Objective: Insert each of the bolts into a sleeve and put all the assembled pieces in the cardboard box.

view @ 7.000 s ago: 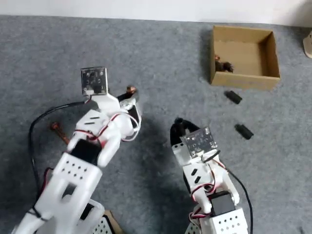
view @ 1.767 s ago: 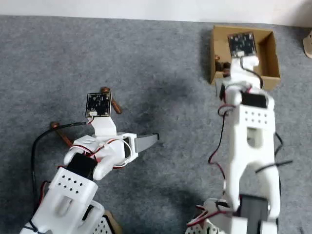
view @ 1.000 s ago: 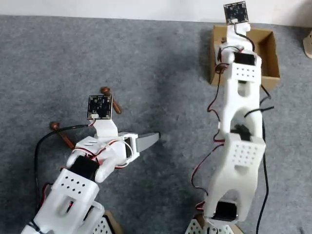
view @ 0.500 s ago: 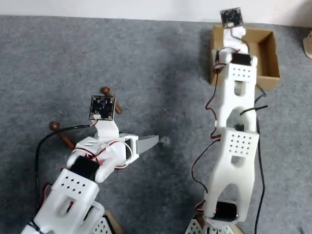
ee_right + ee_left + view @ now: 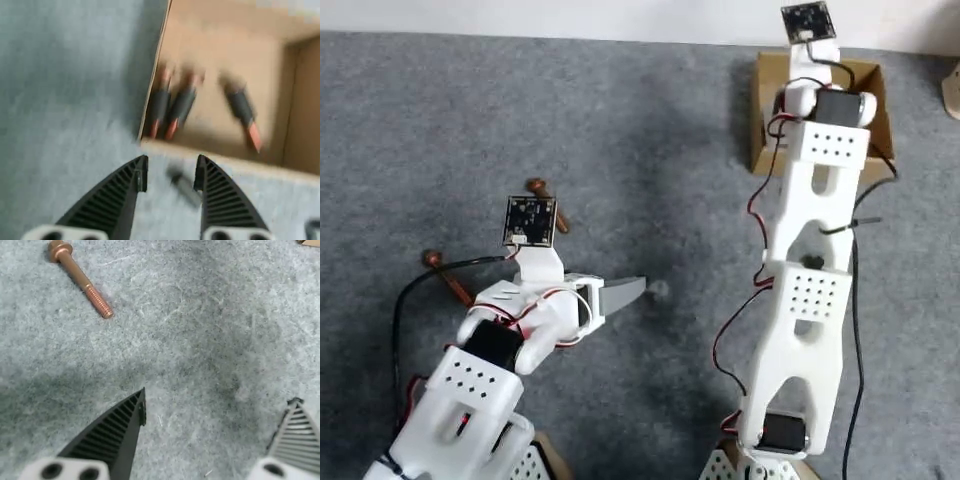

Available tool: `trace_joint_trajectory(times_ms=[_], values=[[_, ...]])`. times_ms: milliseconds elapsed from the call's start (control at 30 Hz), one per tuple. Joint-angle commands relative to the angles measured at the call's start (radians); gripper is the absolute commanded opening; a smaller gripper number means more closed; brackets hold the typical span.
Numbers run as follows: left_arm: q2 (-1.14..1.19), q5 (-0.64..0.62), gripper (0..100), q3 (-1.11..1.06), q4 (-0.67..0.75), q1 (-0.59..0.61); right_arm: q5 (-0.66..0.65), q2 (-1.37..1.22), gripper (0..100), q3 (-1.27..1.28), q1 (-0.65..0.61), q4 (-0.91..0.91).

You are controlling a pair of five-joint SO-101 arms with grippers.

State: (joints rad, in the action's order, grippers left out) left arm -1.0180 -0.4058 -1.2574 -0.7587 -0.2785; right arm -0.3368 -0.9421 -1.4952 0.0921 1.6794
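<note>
The cardboard box [image 5: 761, 110] stands at the table's far right, with my right arm [image 5: 815, 200] stretched over it. My right gripper [image 5: 172, 162] hangs open at the box's near wall [image 5: 260, 167]. Three assembled pieces [image 5: 182, 105] lie inside the box. A black sleeve [image 5: 182, 185] lies on the carpet just outside that wall, below the open fingers. My left gripper [image 5: 218, 400] is open and empty over bare carpet. One copper bolt [image 5: 80, 280] lies ahead of it. In the high view this bolt [image 5: 542, 195] is partly hidden by the wrist camera, and a second bolt [image 5: 445, 275] lies farther left.
Grey carpet covers the table. A dark object [image 5: 312, 227] lies on the carpet near the box. A pale object [image 5: 952, 90] sits at the far right edge. Open carpet lies between the two arms.
The right arm has swung from mid-table out to the box, and its wrist has shifted slightly above it in the last second. The left arm moved down and sideways and opened its gripper, then kept still.
</note>
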Motion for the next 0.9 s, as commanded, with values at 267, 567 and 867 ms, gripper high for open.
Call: trace_joint_trajectory(times_ms=[267, 567, 867], values=[[-0.005, 0.003, 40, 0.004, 0.023, 0.012, -0.078, 0.183, 13.8, 0.303, 0.156, 0.085], [-0.005, 0.003, 40, 0.004, 0.023, 0.01, -0.416, 0.246, 13.8, 0.527, 0.162, 0.061], [-0.005, 0.003, 40, 0.004, 0.023, 0.008, -0.582, 0.243, 13.8, 0.538, 0.197, -0.179]])
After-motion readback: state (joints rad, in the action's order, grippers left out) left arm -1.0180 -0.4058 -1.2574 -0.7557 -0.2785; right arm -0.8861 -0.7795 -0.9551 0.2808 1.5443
